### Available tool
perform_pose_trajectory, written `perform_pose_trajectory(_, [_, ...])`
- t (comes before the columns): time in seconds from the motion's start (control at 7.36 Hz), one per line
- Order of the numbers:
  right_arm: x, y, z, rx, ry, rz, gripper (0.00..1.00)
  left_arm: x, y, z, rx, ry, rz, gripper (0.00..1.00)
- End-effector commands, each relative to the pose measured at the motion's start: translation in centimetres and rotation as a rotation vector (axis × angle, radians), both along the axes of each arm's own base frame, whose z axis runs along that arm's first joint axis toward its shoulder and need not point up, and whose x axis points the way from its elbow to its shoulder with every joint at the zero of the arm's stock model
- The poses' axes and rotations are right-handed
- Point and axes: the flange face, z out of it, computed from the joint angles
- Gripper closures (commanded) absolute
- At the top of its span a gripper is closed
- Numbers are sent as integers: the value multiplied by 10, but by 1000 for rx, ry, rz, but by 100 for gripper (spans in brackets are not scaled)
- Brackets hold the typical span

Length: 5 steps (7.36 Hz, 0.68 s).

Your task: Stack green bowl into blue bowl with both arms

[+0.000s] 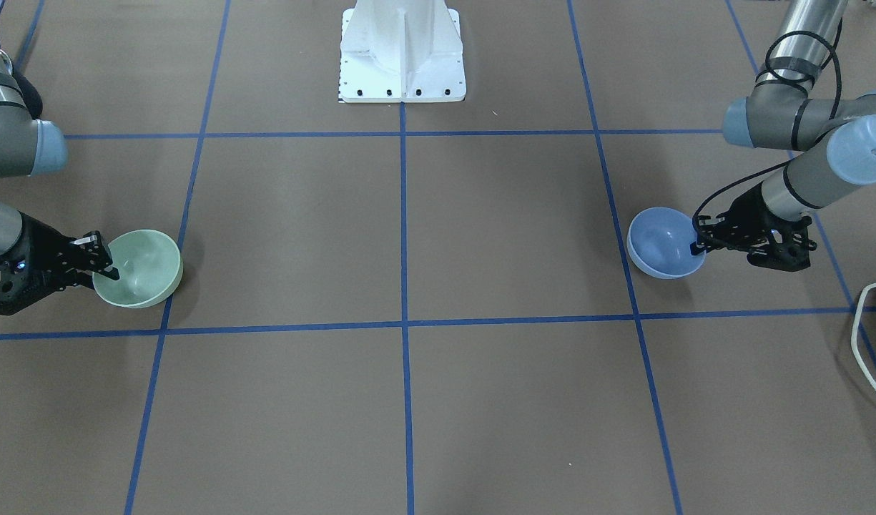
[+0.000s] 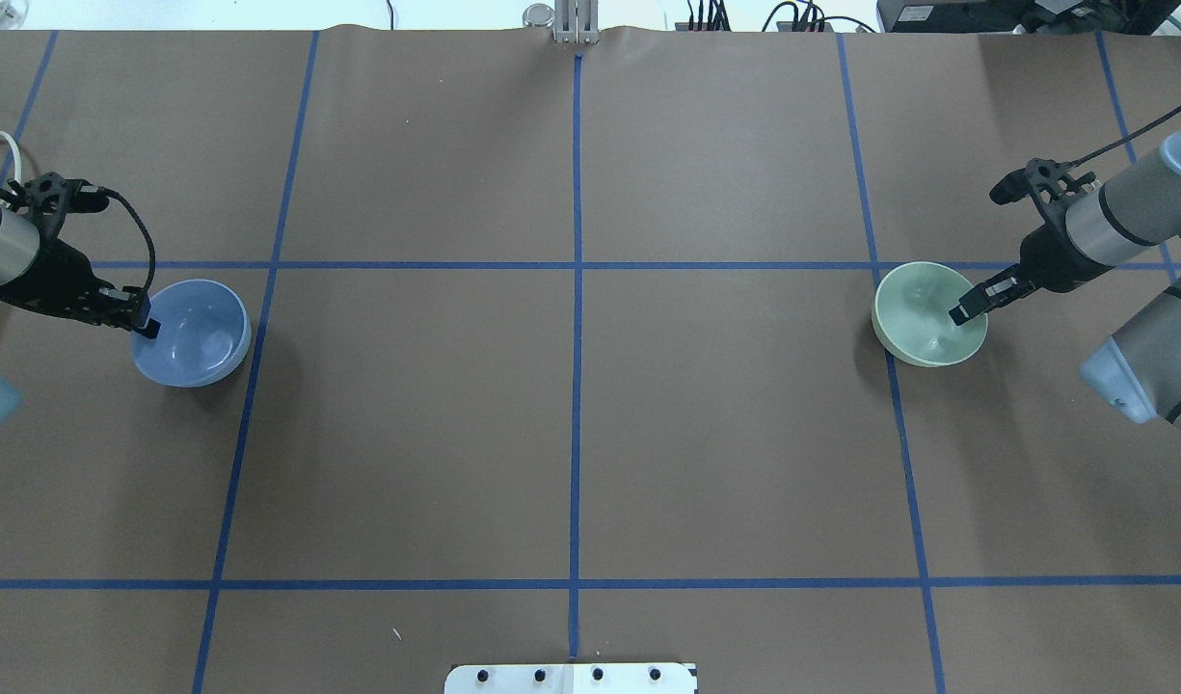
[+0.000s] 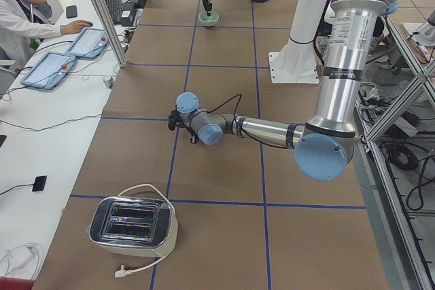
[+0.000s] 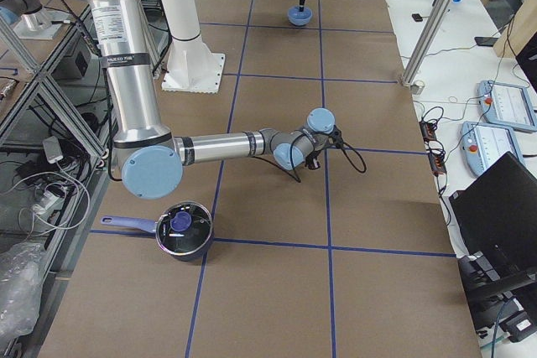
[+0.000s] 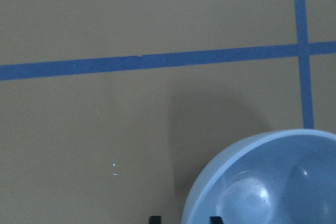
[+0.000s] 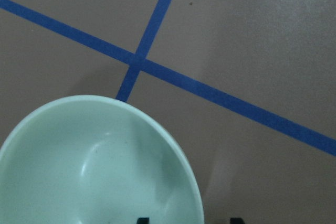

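The blue bowl (image 2: 200,337) sits upright on the brown table at its left end; it also shows in the front view (image 1: 659,243) and the left wrist view (image 5: 273,182). My left gripper (image 2: 147,326) straddles the bowl's near rim, one finger inside and one outside, jaws narrow on the wall. The green bowl (image 2: 923,308) sits at the right end and shows in the front view (image 1: 141,268) and the right wrist view (image 6: 94,166). My right gripper (image 2: 966,310) straddles its rim with a wider gap, open.
Blue tape lines (image 2: 577,289) divide the table into squares. The robot's white base (image 1: 402,57) stands at the table's near middle. A toaster (image 3: 132,225) lies beyond the blue bowl's end, a dark pot (image 4: 183,230) beyond the green bowl's end.
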Motion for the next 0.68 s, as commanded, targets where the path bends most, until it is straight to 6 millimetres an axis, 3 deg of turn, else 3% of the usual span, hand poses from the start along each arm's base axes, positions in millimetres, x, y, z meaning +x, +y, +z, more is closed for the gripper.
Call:
perform_pose_trajectory(0.0, [1,0,-1,2,-1,1,84,0,-1,-4,3,4,-2,99])
perform_pose_trajectory(0.14, [0,-1,-3,3,-3,1,93,1,-1,-8,-5,8,-11,100])
perform_pose_trajectory(0.27, [1,-1,-4,5,-6,2,100,6,-9,-26,-38,24,-49,100])
perform_pose_trajectory(0.54, [9,-14,-18,10,-21,22,100,12,-16,-71,-75,72,-97,100])
